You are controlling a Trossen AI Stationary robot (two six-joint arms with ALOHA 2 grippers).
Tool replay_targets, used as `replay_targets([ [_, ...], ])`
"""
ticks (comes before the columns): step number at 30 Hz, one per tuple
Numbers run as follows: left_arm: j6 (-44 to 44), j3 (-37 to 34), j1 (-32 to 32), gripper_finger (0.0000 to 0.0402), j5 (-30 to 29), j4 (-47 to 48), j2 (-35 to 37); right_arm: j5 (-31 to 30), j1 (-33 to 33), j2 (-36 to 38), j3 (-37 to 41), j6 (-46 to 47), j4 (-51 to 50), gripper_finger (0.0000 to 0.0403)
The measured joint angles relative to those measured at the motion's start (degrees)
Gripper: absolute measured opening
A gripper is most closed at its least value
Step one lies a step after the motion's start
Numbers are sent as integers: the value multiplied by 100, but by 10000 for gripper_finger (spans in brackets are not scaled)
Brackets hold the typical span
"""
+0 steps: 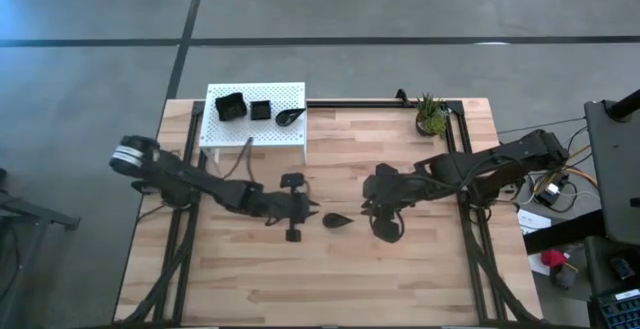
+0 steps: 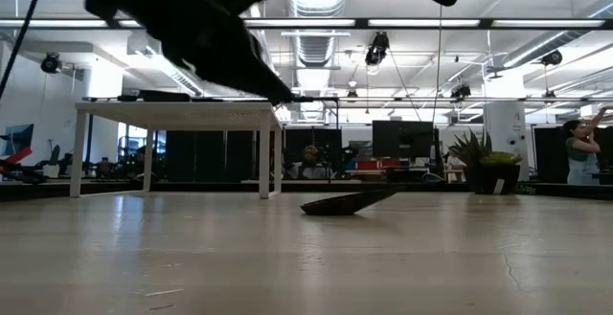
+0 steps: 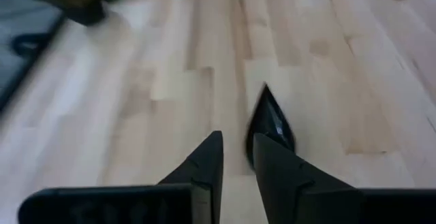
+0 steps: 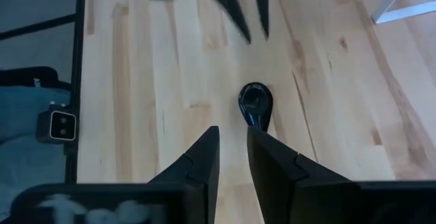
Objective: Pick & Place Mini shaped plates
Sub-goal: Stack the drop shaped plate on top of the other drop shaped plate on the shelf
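A glossy black teardrop-shaped mini plate [image 1: 337,221] lies flat on the wooden table between my two grippers; it also shows in the low view [image 2: 345,202]. My left gripper [image 1: 314,209] is slightly open and hovers just left of it, above the table; in its wrist view [image 3: 237,157] the plate [image 3: 271,125] lies just beyond the fingertips. My right gripper [image 1: 368,209] is slightly open, raised to the plate's right; its wrist view [image 4: 231,146] shows the plate [image 4: 255,105] ahead. Three more black plates, a larger square one [image 1: 231,107], a small square one [image 1: 260,110] and a teardrop [image 1: 291,117], rest on the white perforated platform [image 1: 255,139].
The white platform stands at the table's far left on legs [image 2: 172,114]. A small green potted plant [image 1: 431,116] stands at the far right. Black rails [image 1: 470,239] run along the table's left and right sides. A person [image 2: 579,147] shows in the room behind.
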State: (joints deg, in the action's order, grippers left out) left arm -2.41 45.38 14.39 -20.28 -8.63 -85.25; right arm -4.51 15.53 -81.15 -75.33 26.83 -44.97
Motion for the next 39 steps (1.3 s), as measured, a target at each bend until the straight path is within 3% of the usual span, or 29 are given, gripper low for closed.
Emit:
replay_targets([
  [7,34,523,-433,78,968,-30,-1142,-2,0,18,9,-25,-27,62],
  [14,-52,937,-741,78,1654,-43,-1791,-1,9,18,26,-24,-161,60],
  [28,179,1065,-946,76,1926,-232,-2153,-2,11,18,37,-48,-177,75],
  [39,382,1062,-946,77,1947,-346,-2400,-4,9,18,46,-48,-186,59],
])
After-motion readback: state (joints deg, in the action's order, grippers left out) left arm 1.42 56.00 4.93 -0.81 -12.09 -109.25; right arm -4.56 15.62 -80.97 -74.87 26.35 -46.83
